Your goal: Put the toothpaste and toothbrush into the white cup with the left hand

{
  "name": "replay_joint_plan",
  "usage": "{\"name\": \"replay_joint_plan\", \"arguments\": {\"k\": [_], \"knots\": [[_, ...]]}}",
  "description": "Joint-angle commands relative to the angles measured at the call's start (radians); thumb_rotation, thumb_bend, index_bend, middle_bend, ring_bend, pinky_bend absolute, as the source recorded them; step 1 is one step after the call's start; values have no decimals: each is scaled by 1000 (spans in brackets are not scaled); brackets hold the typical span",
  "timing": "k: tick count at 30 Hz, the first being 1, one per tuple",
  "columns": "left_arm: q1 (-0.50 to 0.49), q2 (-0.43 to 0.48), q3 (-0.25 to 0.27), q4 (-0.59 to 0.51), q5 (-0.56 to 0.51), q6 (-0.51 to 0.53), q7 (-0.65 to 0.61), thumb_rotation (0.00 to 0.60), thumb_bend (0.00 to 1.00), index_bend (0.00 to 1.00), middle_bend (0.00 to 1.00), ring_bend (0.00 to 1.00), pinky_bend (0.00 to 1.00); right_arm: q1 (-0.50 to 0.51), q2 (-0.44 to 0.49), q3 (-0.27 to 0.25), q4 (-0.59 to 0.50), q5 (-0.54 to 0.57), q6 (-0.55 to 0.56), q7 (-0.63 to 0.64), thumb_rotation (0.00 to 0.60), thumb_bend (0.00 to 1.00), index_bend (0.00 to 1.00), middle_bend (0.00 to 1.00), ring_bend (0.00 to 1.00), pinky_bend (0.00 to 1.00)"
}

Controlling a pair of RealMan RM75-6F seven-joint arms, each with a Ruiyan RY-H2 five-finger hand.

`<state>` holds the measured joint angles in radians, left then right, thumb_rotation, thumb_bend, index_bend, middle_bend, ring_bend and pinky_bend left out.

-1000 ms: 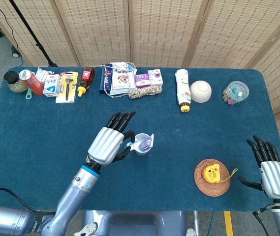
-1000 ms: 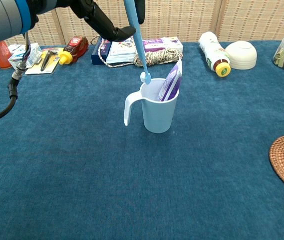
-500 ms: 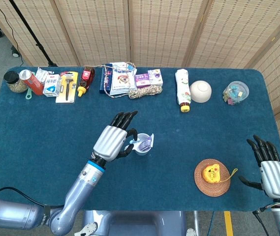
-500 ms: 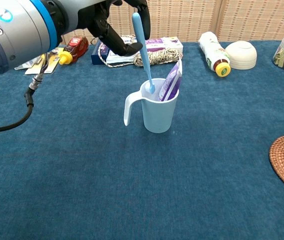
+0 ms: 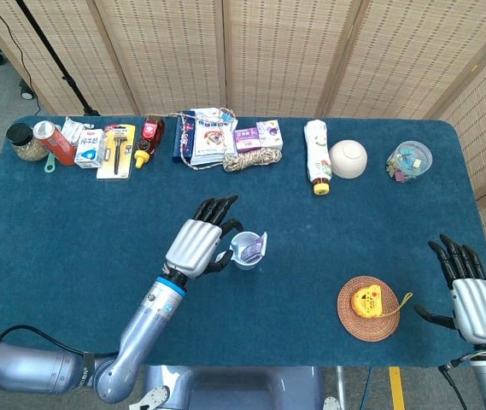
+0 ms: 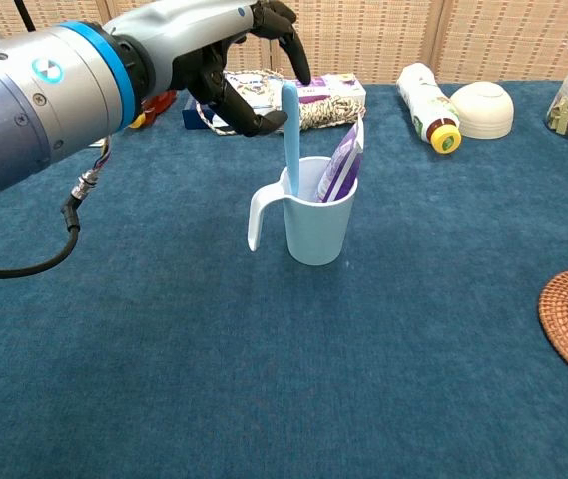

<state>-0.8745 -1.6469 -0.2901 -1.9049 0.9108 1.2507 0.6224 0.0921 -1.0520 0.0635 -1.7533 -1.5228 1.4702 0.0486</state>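
The white cup [image 6: 315, 225] stands mid-table, also seen in the head view [image 5: 244, 253]. The purple toothpaste tube [image 6: 340, 165] leans inside it. The light-blue toothbrush [image 6: 288, 130] stands upright in the cup, its handle rising above the rim. My left hand [image 6: 234, 60] hovers just above and left of the cup [image 5: 198, 245]. Its fingers curl loosely around the top of the handle, with a gap on the finger side. My right hand [image 5: 471, 296] hovers with fingers spread at the table's front right, holding nothing.
A woven coaster [image 5: 369, 307] with a yellow toy lies front right. Along the back edge sit jars, boxes, a razor pack, a rope coil [image 5: 258, 158], a white bottle [image 5: 316, 154], a white bowl [image 5: 348, 159] and a clear tub [image 5: 409, 161].
The toothbrush has dropped from above the rim down into the cup. My left hand came lower and closer over the cup, and its grip on the handle has loosened. The right hand stayed still.
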Motion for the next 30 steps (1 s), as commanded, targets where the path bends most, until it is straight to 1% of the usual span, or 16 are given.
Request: {"name": "replay_joint_plan", "arguments": {"k": [1,4,8,10,12,14,16,17,19,20,23,25,28,30], "knots": [[13,23,6,-28,40,9,-23,600,373,3,0,0,0,0,-1,-1,0,-2,1,-1,600,0,0,0,0,0],[30,59,11,-70,77,28,-26,600,372,0,0,0,0,0,-1,-3,0,-5,0,-3,600,0,0,0,0,0],[81,150,27,-158,145,88,-25,600,371,0,0,0,0,-2,-3,-5,-2,-10,3,-8,600,0,0,0,0,0],[107,191,41,-180,173,106,-34,600,370,0,0,0,0,-3,-2,-5,-3,-11,6,-7,600,0,0,0,0,0],[139,236,59,-191,206,130,-43,600,368,0,0,0,0,-5,-2,-6,-4,-13,10,-7,600,0,0,0,0,0],[185,294,89,-198,246,158,-72,600,367,0,0,0,0,-6,-1,-7,-5,-17,14,-7,600,0,0,0,0,0],[261,373,134,-190,302,201,-154,600,366,0,0,0,0,-7,-1,-8,-7,-20,16,-7,600,0,0,0,0,0],[281,394,147,-183,322,210,-185,600,366,0,0,0,0,-8,-1,-8,-7,-21,16,-8,600,0,0,0,0,0],[349,452,187,-143,384,246,-301,600,363,0,0,0,0,-9,-1,-9,-10,-24,18,-11,600,0,0,0,0,0],[396,482,217,-111,409,278,-368,600,362,0,0,0,0,-9,-2,-11,-12,-27,19,-13,600,0,0,0,0,0],[488,534,286,-11,485,323,-513,600,335,0,0,0,0,-11,-3,-13,-15,-33,23,-18,600,0,0,0,0,0],[546,550,328,54,518,354,-591,600,286,0,0,0,0,-13,-3,-14,-17,-36,28,-20,600,0,0,0,0,0],[614,554,368,129,546,395,-662,600,236,0,0,0,0,-16,-4,-15,-18,-41,33,-22,600,0,0,0,0,0],[665,552,394,172,552,423,-709,600,220,0,0,0,0,-17,-4,-15,-18,-43,36,-25,600,0,0,0,0,0]]}}
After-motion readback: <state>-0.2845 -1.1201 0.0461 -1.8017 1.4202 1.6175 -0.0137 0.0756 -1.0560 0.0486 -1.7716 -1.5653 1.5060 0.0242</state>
